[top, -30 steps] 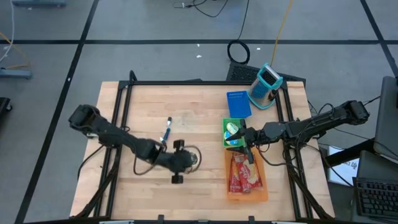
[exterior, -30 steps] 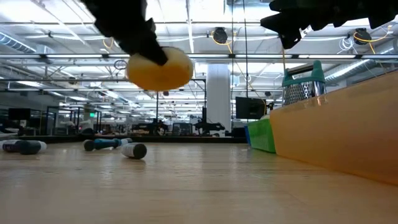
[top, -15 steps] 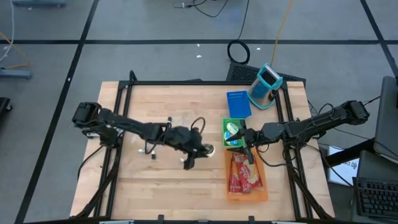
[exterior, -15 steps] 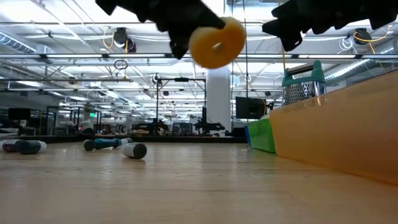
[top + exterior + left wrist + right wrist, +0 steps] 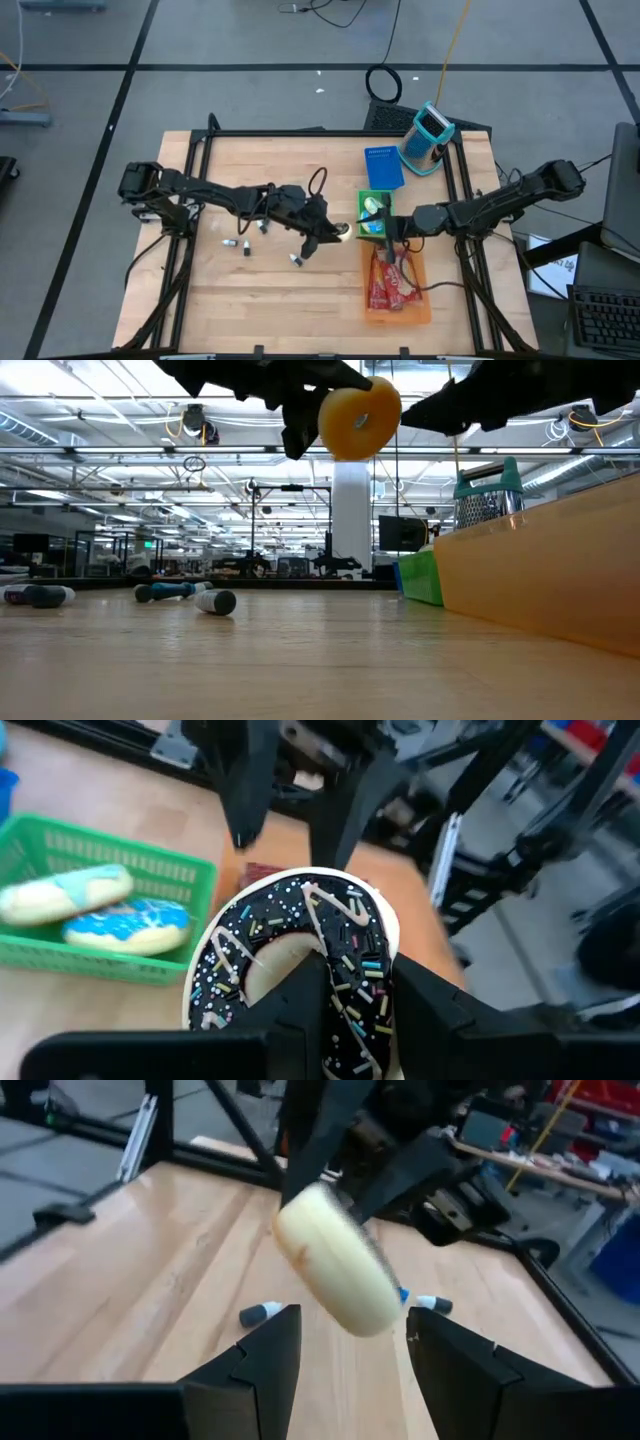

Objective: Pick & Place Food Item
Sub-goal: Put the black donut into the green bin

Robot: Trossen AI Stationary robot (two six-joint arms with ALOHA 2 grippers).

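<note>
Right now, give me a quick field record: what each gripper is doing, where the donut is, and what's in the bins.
left gripper: shut on the chocolate sprinkle donut, held above the table near the green basket
right gripper: open, empty, facing the donut
green basket contents: two iced donuts
orange bin: red packets inside
table: small markers scattered

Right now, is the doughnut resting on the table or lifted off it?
Lifted. The low view shows the doughnut high above the table, clamped in the left hand, with the right hand open in front of it.
</note>
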